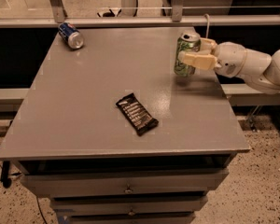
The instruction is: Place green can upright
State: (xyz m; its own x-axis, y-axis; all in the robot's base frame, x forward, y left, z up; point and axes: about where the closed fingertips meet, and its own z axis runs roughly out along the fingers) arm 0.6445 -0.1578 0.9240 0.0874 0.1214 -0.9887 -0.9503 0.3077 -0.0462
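The green can [186, 55] is held upright at the right side of the grey table [84, 125], its base a little above the surface. My gripper [192, 52] reaches in from the right and is opening around the can, with one pale finger [198, 60] across its front and the other behind it. The white arm [252, 66] extends off past the table's right edge.
A blue can [71, 35] lies on its side at the far left corner. A black snack bar [136, 114] lies near the middle front. A metal rail [130, 20] runs behind the table. Drawers [128, 188] sit below the front edge.
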